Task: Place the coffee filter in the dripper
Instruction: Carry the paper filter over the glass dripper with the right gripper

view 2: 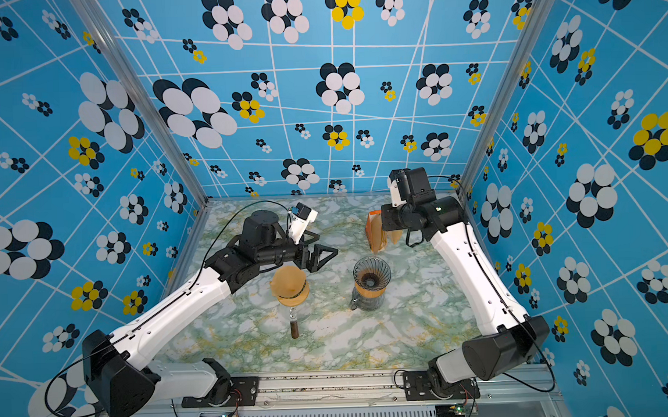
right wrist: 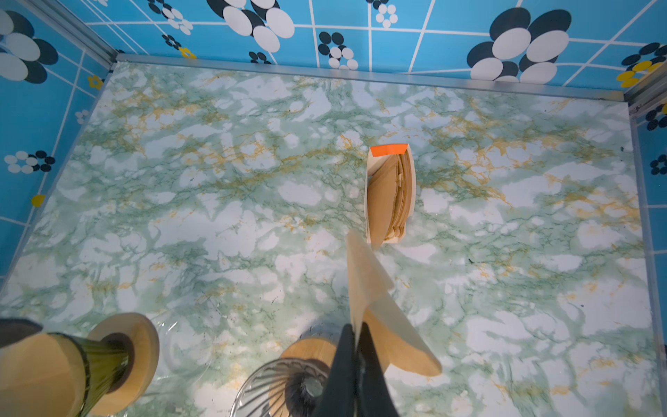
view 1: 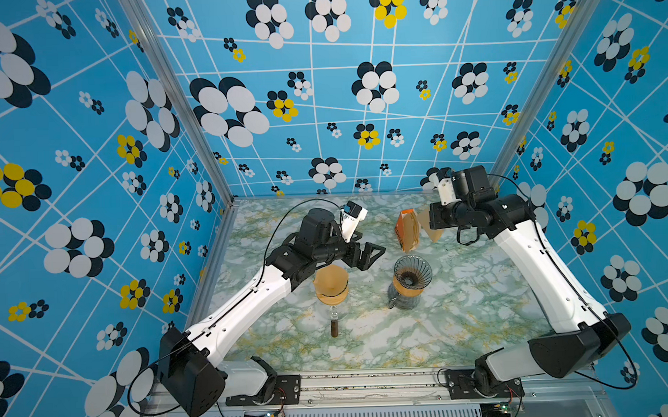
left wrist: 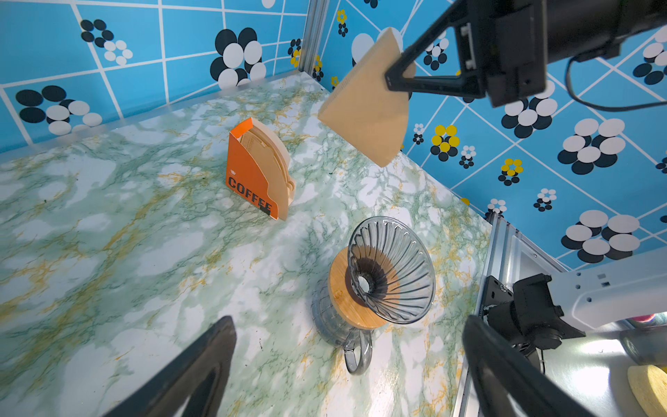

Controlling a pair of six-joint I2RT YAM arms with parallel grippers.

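A tan paper coffee filter (right wrist: 375,289) hangs in the air with my right gripper (right wrist: 355,332) shut on its edge. In the left wrist view the filter (left wrist: 368,115) dangles above the table beside the orange filter box (left wrist: 256,169). The glass dripper (view 1: 411,275) is empty and sits on a wooden collar over a glass server; both top views show it (view 2: 371,273) nearer than the held filter (view 1: 430,229). My left gripper (view 1: 372,254) is open and empty, hovering left of the dripper (left wrist: 393,267).
A second dripper (view 1: 330,284) with a filter inside stands on a carafe to the left, under my left wrist, its brown handle (view 1: 334,328) pointing at the front edge. The orange filter box (right wrist: 389,191) holds several filters. Blue patterned walls enclose the marble table (view 1: 462,327).
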